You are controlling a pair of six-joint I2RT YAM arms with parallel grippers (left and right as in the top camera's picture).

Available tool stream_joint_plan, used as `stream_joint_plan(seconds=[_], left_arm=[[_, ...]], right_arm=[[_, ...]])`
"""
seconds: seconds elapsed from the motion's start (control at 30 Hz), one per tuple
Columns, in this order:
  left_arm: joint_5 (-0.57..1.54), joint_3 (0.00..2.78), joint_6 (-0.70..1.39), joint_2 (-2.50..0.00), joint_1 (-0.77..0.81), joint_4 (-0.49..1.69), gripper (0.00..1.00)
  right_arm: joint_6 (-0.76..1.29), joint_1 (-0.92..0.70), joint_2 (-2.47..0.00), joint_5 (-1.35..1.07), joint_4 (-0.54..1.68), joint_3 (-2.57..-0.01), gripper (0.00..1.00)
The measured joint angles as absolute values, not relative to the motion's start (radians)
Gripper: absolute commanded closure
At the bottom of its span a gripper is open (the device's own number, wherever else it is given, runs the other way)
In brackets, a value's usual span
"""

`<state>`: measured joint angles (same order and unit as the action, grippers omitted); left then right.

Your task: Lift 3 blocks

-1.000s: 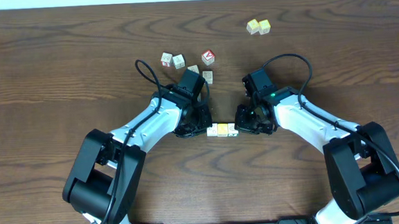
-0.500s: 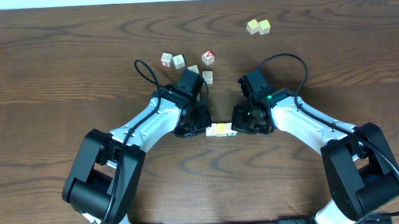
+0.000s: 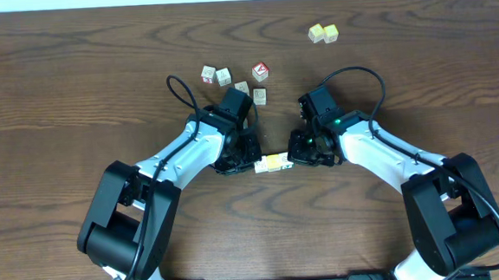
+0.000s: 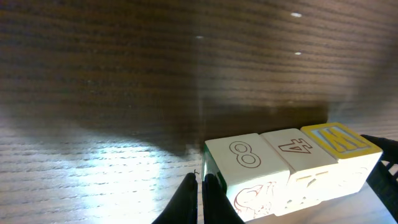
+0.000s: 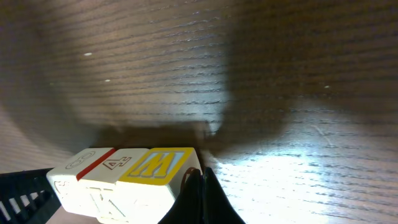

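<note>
Shifted left — blocks [image 3: 271,162] row, left hand [image 4: 203,186] & right hand [image 5: 198,177] clenched, pressing its ends, open table [image 3: 72,73] around

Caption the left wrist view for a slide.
Shut left gripper and shut right gripper squeeze a row of three blocks, marked 8, 4 and W, from its two ends.

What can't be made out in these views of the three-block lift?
- Overhead: whether the row of three blocks is clear of the table. It is too small, and the arms crowd both ends.
- Left wrist: the row's underside is turned away from the camera.
- Right wrist: the underside is cut off by the bottom edge.
- Overhead: the letters on the loose cubes are too small to read.
</note>
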<state>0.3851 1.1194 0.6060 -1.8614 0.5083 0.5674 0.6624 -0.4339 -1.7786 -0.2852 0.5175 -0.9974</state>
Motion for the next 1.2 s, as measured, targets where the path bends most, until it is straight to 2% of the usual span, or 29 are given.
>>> stream_joint_plan(seconds=[0.3,0.57,1.2], left_arm=[[0.383,1.118,0.606,-1.857,0.508,0.581,0.93],[0.379,1.117,0.606,-1.821,0.506,0.596,0.93],[0.381,1.115,0.606,-1.747,0.506,0.623,0.93]], right_arm=[[0.658,-0.425,-1.775,-0.315,0.519,-0.997,0.99],[0.642,-0.425,-1.678,-0.319,0.539,-0.997,0.99],[0.635,-0.424,-1.672,-0.325,0.557,-0.997,0.99]])
